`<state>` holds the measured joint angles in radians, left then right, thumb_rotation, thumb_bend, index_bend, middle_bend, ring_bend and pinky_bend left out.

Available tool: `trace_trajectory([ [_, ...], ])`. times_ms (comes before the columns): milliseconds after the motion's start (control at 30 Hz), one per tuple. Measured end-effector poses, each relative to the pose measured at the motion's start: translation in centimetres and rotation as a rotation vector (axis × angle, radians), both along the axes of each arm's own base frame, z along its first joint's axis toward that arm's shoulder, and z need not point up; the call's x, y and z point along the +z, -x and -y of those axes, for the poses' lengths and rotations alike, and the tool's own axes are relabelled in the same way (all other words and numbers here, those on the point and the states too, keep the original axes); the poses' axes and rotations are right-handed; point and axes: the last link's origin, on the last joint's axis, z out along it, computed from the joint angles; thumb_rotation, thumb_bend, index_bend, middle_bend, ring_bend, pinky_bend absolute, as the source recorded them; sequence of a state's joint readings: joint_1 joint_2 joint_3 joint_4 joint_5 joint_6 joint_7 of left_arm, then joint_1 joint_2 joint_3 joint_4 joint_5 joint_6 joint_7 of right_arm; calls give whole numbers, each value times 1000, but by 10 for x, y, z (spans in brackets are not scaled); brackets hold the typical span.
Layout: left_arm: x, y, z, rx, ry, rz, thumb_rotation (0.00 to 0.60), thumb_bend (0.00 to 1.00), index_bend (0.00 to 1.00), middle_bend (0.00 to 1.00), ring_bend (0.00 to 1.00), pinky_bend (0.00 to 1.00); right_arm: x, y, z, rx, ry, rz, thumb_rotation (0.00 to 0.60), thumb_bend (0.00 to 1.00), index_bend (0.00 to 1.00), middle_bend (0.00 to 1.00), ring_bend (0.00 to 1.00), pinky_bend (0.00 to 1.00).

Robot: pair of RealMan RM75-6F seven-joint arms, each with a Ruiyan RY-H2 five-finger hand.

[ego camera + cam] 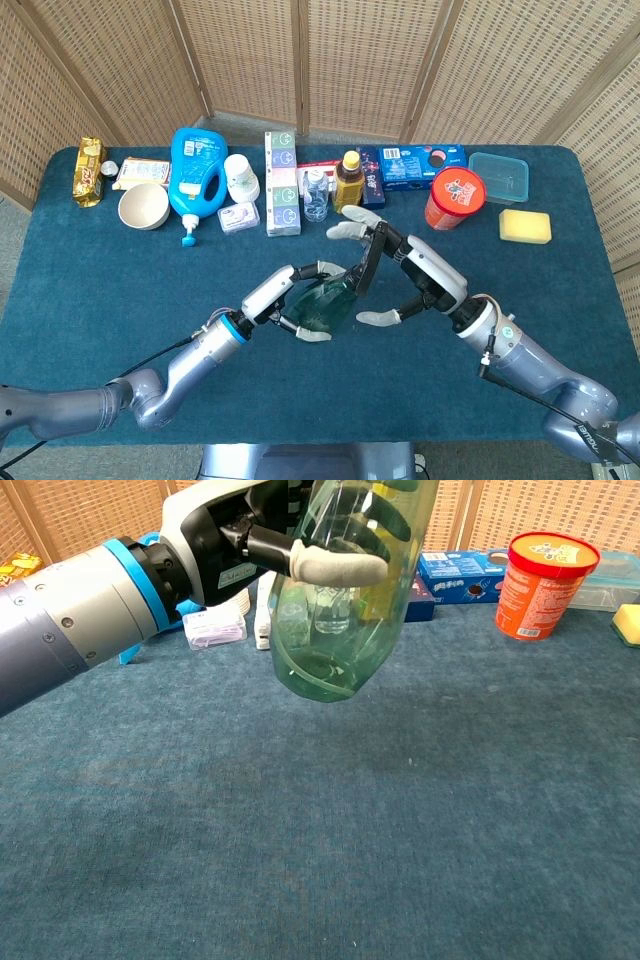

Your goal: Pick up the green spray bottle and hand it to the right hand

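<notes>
Along the far edge of the blue table (100,290) sits a row: a yellow packet (90,172), a white bowl (144,206), a blue jug (197,172), a brown bottle (348,182), an orange tub (455,197), a clear box (498,177) and a yellow sponge (525,226), apparently lying flat.

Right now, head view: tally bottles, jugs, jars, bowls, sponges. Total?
Bottles: 3 (green spray bottle, water bottle, yellow tea bottle)
Jugs: 1 (blue detergent jug)
Jars: 1 (white jar)
Bowls: 1 (white bowl)
Sponges: 1 (yellow sponge)
Total: 7
</notes>
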<state>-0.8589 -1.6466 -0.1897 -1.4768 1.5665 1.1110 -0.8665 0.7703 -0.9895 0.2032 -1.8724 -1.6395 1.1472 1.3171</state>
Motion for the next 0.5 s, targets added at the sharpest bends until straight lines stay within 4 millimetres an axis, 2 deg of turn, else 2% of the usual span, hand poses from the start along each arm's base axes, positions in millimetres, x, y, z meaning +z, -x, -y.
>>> trace_trajectory([
  [333, 1, -3, 1, 1, -1, 1, 600, 60, 253, 408, 364, 527, -2, -2, -5, -54, 55, 11, 600, 188, 496, 508, 197, 141],
  [500, 1, -4, 4, -1, -1, -1, 600, 60, 252, 408, 363, 527, -2, -2, -6, -81, 67, 19, 600, 297, 550, 563, 225, 141],
])
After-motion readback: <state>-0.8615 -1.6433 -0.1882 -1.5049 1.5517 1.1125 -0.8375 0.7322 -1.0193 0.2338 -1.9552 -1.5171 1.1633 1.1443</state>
